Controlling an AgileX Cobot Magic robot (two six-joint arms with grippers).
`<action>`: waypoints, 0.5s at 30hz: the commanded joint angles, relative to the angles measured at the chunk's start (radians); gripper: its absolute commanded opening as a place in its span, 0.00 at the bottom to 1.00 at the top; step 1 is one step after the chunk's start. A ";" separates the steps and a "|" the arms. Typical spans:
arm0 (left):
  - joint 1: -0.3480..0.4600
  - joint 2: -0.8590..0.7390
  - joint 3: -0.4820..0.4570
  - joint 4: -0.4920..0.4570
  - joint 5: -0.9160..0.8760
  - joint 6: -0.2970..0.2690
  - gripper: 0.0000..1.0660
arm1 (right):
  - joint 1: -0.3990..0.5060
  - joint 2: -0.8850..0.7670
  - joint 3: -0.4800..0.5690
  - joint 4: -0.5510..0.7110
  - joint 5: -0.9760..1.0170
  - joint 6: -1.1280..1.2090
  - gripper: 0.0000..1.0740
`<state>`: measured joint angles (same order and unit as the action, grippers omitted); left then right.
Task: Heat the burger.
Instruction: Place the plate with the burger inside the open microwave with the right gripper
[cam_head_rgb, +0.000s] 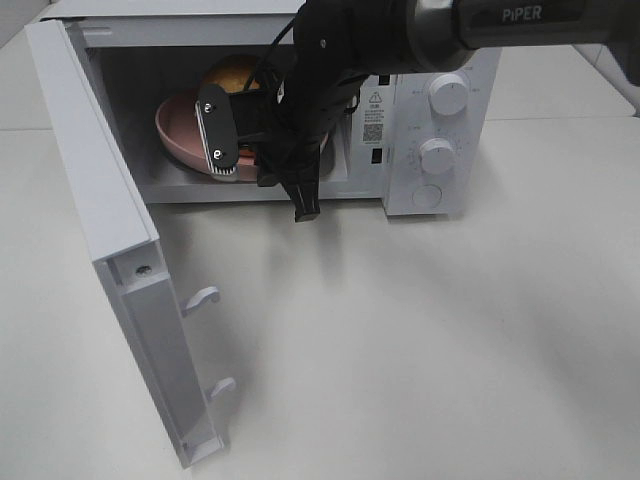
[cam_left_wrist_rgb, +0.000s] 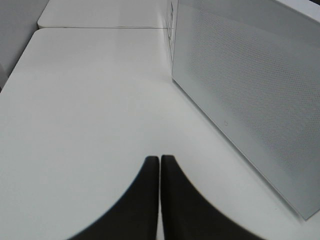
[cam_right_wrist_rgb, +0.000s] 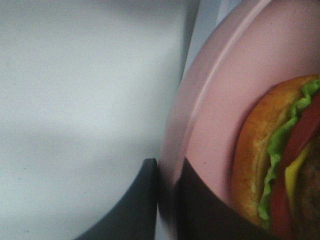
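White tabletop (cam_head_rgb: 420, 340), microwave (cam_head_rgb: 440, 120) with door swung out, right tool (cam_right_wrist_rgb: 167, 165) pinching pink plate (cam_right_wrist_rgb: 215, 100) rim, burger (cam_right_wrist_rgb: 280, 160) aboard, left tool (cam_left_wrist_rgb: 160, 159) closed.

A plain white table (cam_head_rgb: 470, 350) lies under soft, even light. A second white table (cam_left_wrist_rgb: 100, 12) butts against it.

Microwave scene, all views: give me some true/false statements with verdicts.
1. The microwave door is open. True.
2. The burger lies on the bare table. False: it sits on the pink plate, inside the microwave.
3. The right gripper is shut on the pink plate's rim. True.
4. The left gripper holds the door. False: it is shut on nothing, above the table beside the microwave.
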<state>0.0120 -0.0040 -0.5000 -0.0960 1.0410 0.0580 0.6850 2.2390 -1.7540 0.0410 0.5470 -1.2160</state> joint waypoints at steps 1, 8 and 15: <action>0.003 -0.019 0.002 -0.002 -0.009 0.000 0.00 | -0.006 0.006 -0.040 0.011 0.004 0.008 0.00; 0.003 -0.019 0.002 -0.002 -0.009 0.000 0.00 | -0.006 0.016 -0.038 -0.008 -0.031 0.184 0.06; 0.003 -0.019 0.002 -0.002 -0.009 0.000 0.00 | -0.006 0.015 -0.038 -0.020 -0.017 0.295 0.28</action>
<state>0.0120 -0.0040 -0.5000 -0.0960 1.0410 0.0580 0.6790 2.2610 -1.7840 0.0210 0.5260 -0.9410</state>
